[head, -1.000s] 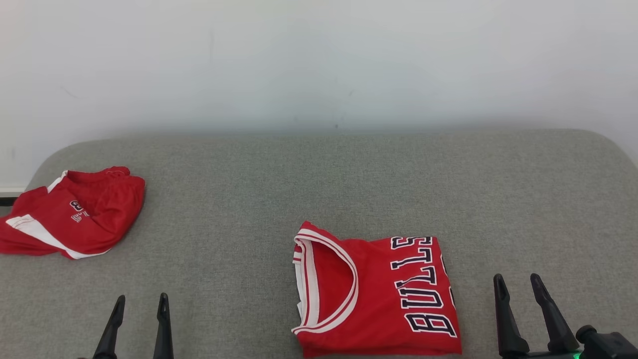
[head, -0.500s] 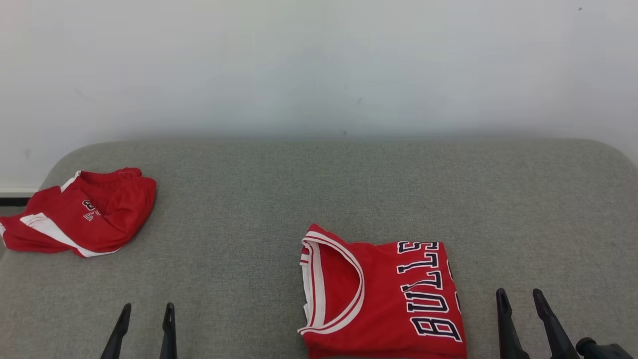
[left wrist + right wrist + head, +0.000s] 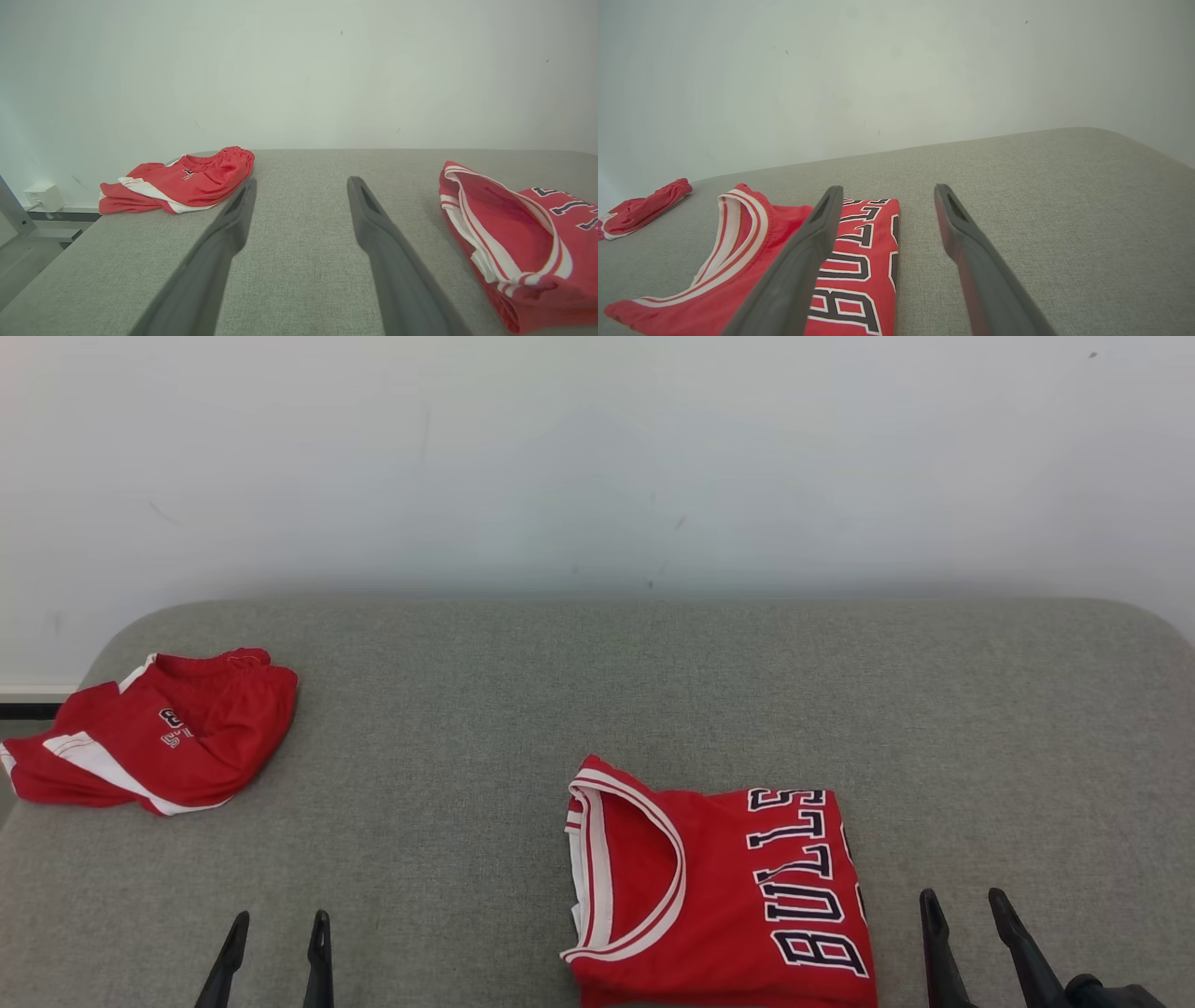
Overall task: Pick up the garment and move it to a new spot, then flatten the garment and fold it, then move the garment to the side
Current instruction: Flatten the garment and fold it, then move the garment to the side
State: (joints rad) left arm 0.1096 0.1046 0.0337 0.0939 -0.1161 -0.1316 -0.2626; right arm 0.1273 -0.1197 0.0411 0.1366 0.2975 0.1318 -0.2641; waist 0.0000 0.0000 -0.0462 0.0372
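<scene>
Folded red jersey [image 3: 719,896] on grey surface [image 3: 467,756], between my left hand [image 3: 280,919] and right hand [image 3: 962,896], both spread empty.

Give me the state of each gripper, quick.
Left gripper: open, holding nothing.
Right gripper: open, holding nothing, just right of the folded jersey.
</scene>
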